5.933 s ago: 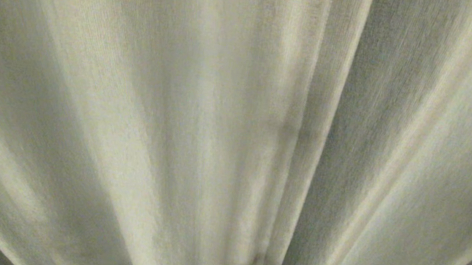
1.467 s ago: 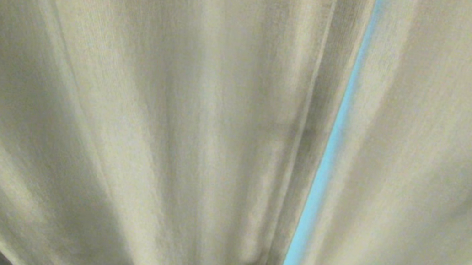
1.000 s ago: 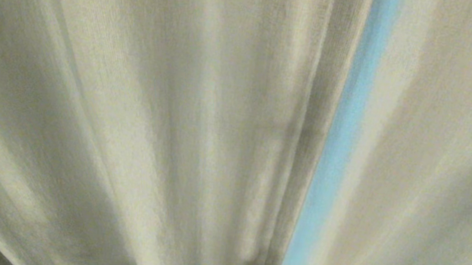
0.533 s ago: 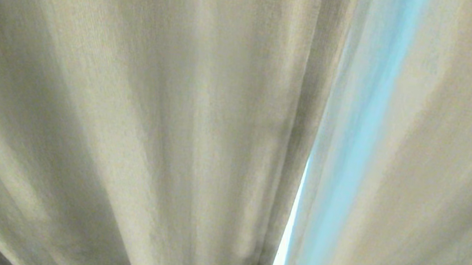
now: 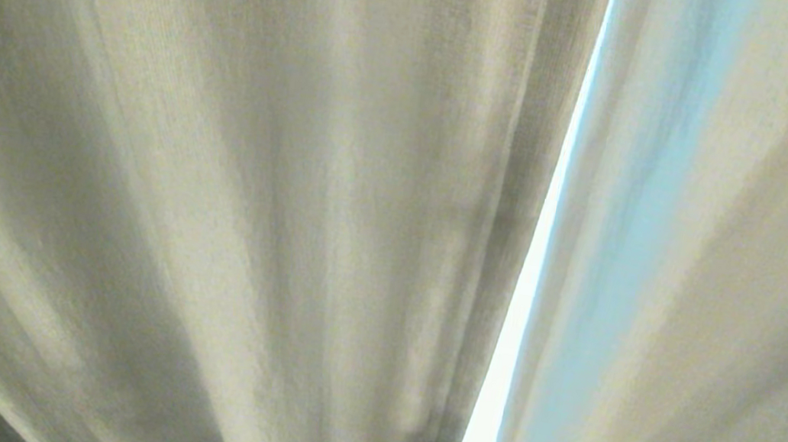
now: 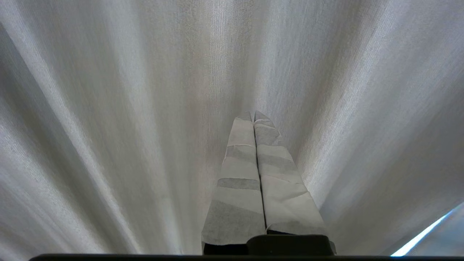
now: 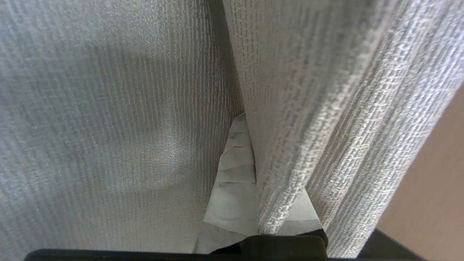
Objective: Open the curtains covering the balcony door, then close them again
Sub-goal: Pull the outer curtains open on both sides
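1. Head view shows me almost nothing but the curtains [image 5: 212, 195], cream-beige woven cloth hanging in soft vertical folds that fan outward from the lower middle of the picture.
2. On the left and across the middle, the left panel fills my screen, with broad pale ridges and darker hollows between them.
3. Just right of centre I see its hemmed edge [image 5: 488, 265], a darker seam running top to bottom.
4. Beside that edge there is a narrow bright gap [image 5: 513, 330], white with daylight, wider at the bottom than at the top; I cannot make out anything through it.
5. Right of the gap hangs the other panel [image 5: 775, 305]; its near fold [image 5: 631, 231] glows pale blue where light comes through it, and farther right the cloth turns beige.
6. Neither arm shows in my head view.
7. From the left wrist camera I see the left gripper [image 6: 253, 115] pointing at the cloth, its tape-wrapped fingers [image 6: 239, 181] pressed together with nothing between them. I cannot tell whether the tips touch the fabric. A sliver of daylight [image 6: 420, 237] shows at the corner of that picture.
8. From the right wrist camera I see the right gripper [image 7: 250, 123] pinching a fold of curtain [image 7: 282, 152]: the coarse weave runs down between the taped fingers [image 7: 232, 174] and drapes over one of them.
9. Past that gripped fold there is a plain tan-brown surface [image 7: 427, 174], which I cannot identify.
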You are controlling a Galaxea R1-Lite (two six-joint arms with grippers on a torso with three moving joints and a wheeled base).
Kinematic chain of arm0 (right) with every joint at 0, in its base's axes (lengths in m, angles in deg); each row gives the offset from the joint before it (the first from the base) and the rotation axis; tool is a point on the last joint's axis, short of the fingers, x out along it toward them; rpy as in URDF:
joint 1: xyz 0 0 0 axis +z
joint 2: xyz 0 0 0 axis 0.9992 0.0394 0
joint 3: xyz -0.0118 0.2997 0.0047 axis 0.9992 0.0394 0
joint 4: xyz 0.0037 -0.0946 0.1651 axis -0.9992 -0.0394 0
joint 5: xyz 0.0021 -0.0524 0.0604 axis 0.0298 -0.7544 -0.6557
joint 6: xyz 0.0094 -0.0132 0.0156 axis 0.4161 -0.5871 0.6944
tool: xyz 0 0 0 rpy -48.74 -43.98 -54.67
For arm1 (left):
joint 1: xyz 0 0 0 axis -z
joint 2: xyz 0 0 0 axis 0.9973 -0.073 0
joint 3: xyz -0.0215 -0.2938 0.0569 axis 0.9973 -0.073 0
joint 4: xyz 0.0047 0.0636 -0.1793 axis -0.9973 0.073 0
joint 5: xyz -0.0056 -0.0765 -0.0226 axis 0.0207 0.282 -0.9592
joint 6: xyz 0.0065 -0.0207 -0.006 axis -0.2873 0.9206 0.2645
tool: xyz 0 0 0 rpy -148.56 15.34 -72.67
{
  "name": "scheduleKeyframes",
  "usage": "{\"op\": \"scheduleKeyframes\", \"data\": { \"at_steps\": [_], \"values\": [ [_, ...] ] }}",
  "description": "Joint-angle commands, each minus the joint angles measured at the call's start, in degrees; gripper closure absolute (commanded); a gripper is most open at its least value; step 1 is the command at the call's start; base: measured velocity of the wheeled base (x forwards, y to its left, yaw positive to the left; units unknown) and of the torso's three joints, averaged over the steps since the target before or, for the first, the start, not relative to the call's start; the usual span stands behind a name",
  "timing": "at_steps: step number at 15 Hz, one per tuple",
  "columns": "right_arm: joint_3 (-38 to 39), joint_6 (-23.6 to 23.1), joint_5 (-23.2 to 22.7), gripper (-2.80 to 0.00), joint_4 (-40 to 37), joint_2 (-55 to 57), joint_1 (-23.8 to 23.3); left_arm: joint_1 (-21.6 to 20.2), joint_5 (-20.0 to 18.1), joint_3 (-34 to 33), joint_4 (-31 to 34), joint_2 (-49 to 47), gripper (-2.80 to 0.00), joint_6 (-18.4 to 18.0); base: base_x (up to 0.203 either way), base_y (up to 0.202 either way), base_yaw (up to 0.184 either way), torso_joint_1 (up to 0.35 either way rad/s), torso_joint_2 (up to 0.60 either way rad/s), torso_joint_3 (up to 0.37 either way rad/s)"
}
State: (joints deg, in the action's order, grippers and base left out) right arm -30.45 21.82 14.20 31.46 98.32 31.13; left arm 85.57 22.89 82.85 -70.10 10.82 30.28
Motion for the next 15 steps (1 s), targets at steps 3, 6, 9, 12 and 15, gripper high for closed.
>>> {"op": "scheduleKeyframes", "data": {
  "at_steps": [3,6,9,12,15],
  "values": [
    [-1.04,0.03,-0.13,0.0,1.14,2.4,-1.4,-0.02,0.03,0.0,-0.05,0.02,0.0,0.04,0.0,0.0,0.0,0.0,0.0,0.0],
    [-1.14,0.04,-0.13,0.0,1.74,3.27,-1.81,-0.02,0.03,0.0,-0.05,0.02,0.0,0.04,0.0,0.0,0.0,0.0,0.0,0.0],
    [-2.6,0.04,-0.13,0.0,1.74,4.47,-2.51,-0.02,0.03,0.0,-0.05,0.02,0.0,0.04,0.0,0.0,0.0,0.0,0.0,0.0],
    [-3.51,0.04,-0.13,0.0,1.74,5.43,-3.07,-0.02,0.03,0.0,-0.05,0.02,0.0,0.04,0.0,0.0,0.0,0.0,0.0,0.0],
    [-3.51,0.04,-0.13,0.0,1.74,5.81,-3.33,-0.02,0.03,0.0,-0.05,0.02,0.0,0.04,0.0,0.0,0.0,0.0,0.0,0.0]
  ]
}}
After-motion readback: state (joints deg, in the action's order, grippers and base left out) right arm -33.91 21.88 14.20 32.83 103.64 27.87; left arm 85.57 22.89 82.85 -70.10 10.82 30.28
